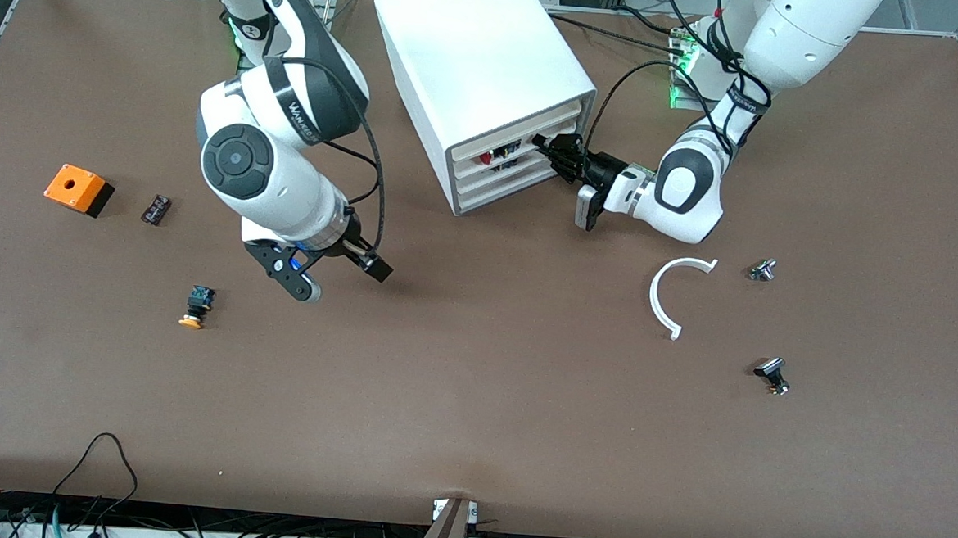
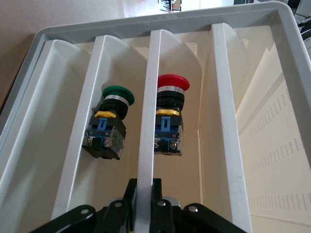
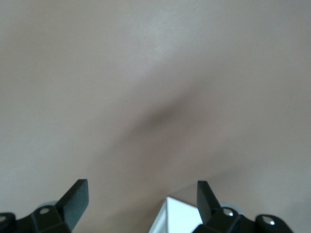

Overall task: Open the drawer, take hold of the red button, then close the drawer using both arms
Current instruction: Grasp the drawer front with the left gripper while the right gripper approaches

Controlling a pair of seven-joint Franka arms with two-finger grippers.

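The white cabinet point(image 1: 481, 64) stands at the robots' end of the table. None of its drawers is pulled out. My left gripper point(image 1: 552, 151) is at the drawer's front, shut on the front edge of the red button's drawer; in the left wrist view the gripper point(image 2: 144, 187) clamps that white slat. The red button point(image 2: 170, 116) lies in this drawer and shows as a red spot in the front view point(image 1: 504, 151). My right gripper point(image 1: 341, 278) is open and empty over bare table, toward the right arm's end from the cabinet; it also shows open in the right wrist view point(image 3: 143, 191).
A green-headed button point(image 2: 112, 121) lies in the neighbouring drawer. On the table: an orange box point(image 1: 79, 188), a small black part point(image 1: 157, 209), an orange-yellow button point(image 1: 195, 307), a white curved strip point(image 1: 668, 299) and two small metal parts point(image 1: 763, 270) point(image 1: 771, 374).
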